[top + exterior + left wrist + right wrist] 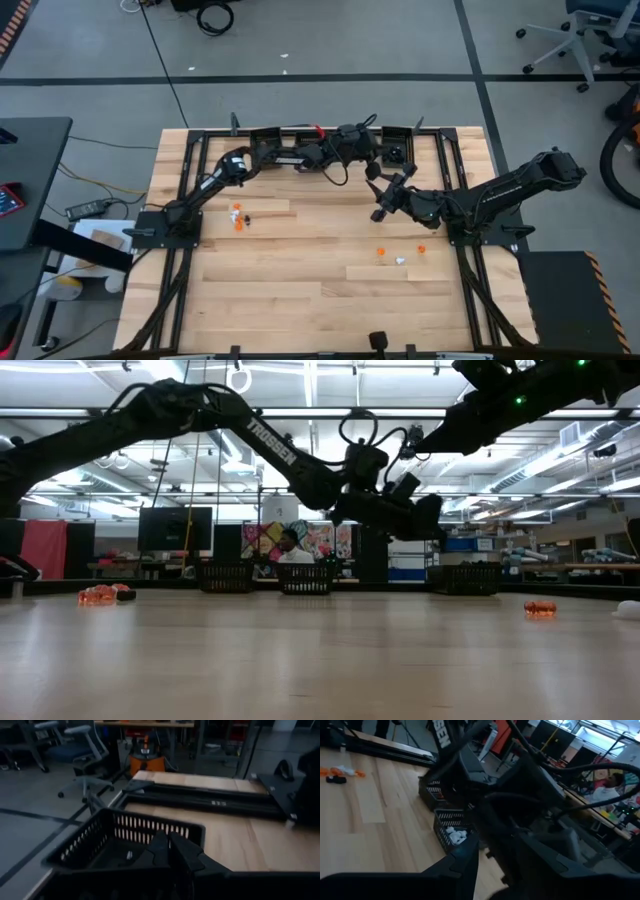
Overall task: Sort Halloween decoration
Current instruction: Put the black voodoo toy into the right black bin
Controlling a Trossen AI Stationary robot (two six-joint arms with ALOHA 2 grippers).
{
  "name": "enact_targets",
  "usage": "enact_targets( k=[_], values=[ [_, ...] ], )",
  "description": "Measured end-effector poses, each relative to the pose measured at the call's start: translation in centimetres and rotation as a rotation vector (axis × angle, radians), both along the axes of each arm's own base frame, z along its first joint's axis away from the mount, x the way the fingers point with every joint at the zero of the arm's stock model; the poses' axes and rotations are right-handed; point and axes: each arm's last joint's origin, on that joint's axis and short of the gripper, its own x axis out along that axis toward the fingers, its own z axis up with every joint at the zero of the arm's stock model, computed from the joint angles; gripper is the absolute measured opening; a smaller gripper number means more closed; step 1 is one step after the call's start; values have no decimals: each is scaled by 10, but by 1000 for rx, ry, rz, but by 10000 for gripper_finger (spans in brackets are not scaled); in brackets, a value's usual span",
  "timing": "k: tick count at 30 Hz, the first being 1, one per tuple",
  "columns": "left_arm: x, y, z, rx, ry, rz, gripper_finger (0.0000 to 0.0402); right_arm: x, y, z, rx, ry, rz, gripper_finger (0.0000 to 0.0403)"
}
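Halloween decorations lie in two small groups on the wooden table: orange, white and black ones at the left (237,213) (339,771), and orange and white ones at the right (398,255). Three black lattice bins stand along the far edge. My left gripper (167,840) is shut and reaches level over the rightmost bin (125,827) (397,152), with nothing showing between its tips. My right gripper (383,206) hangs open above the table's middle right, pointing toward the bins. Nothing lies between its fingers (465,862).
The middle bin (451,834) holds white trinkets, and another bin (432,792) stands beyond it. My left arm (300,155) stretches along the far edge above the bins, close in front of my right gripper. Black frame rails (445,170) run along the table's sides.
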Motion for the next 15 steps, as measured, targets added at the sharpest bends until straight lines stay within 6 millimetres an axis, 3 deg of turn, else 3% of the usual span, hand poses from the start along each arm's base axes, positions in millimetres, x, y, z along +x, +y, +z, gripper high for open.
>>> enact_targets(
  k=[6,15],
  values=[
    [18,7,-2,-20,-11,4,0,0,1,0,0,0,5,137],
    [25,10,-33,-46,77,16,0,0,3,0,-2,3,17,137]
  ],
)
